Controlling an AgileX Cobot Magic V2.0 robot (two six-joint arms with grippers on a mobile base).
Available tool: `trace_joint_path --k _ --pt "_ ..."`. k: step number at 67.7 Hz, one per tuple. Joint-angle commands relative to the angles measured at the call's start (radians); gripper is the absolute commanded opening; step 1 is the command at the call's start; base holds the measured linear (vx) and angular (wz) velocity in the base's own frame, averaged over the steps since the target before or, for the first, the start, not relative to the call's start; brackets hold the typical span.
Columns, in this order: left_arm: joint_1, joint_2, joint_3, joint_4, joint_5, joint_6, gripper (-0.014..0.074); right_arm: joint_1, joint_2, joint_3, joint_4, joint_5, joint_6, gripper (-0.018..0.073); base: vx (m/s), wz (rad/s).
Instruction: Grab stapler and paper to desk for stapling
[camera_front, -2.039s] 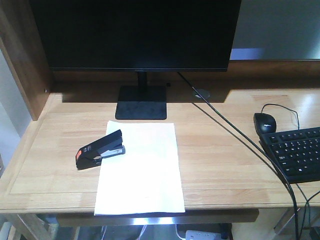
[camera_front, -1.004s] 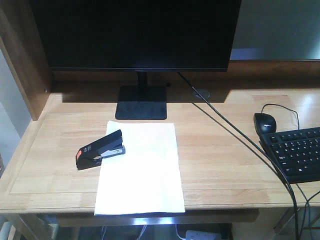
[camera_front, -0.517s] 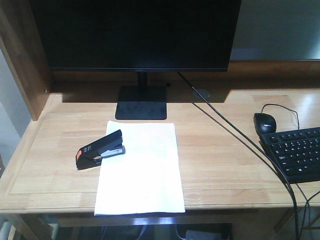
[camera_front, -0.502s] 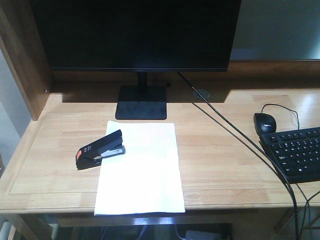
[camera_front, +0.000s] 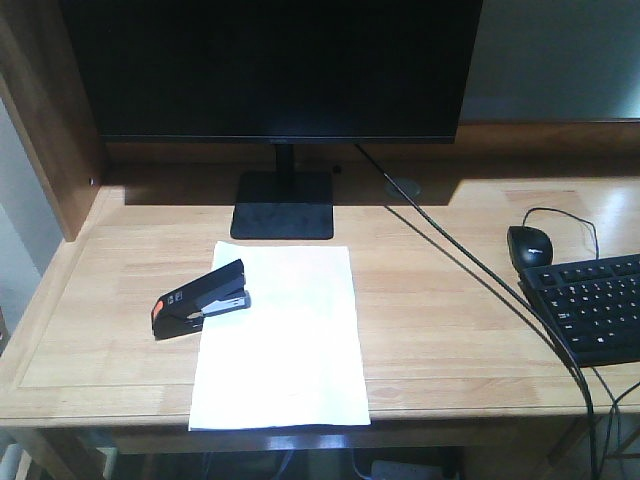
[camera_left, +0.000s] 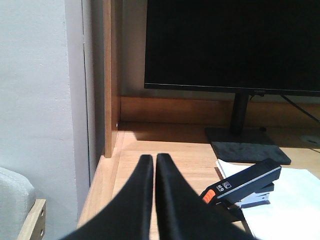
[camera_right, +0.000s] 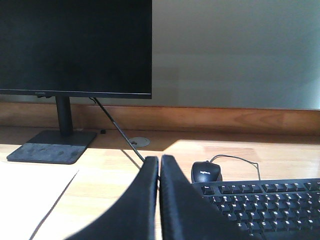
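My front view shows neither arm. The stapler (camera_front: 200, 299) sits across the paper (camera_front: 280, 340) edge on the desk (camera_front: 450, 300). Both wrist views show the left gripper (camera_left: 152, 162) and right gripper (camera_right: 159, 162) clenched, holding nothing.

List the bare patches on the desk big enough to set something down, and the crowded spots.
Free: the wide strip of desk between the paper and the keyboard, crossed only by a cable at its right; also the left edge beside the stapler. Crowded: the right end, with mouse, keyboard and cables, and the back centre around the monitor stand.
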Motion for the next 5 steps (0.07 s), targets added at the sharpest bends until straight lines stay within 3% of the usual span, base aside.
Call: trace_joint_path --k 1,5 --pt "0.002 -0.014 0.015 -0.003 -0.073 -0.008 -0.0006 -0.005 -0.009 0.023 -0.01 -0.067 0.002 -0.0009 0.0 0.0" --pt "0.002 -0.014 0.015 -0.003 -0.073 -0.008 -0.0006 -0.005 -0.009 0.023 -0.01 -0.067 0.002 -0.0009 0.0 0.0"
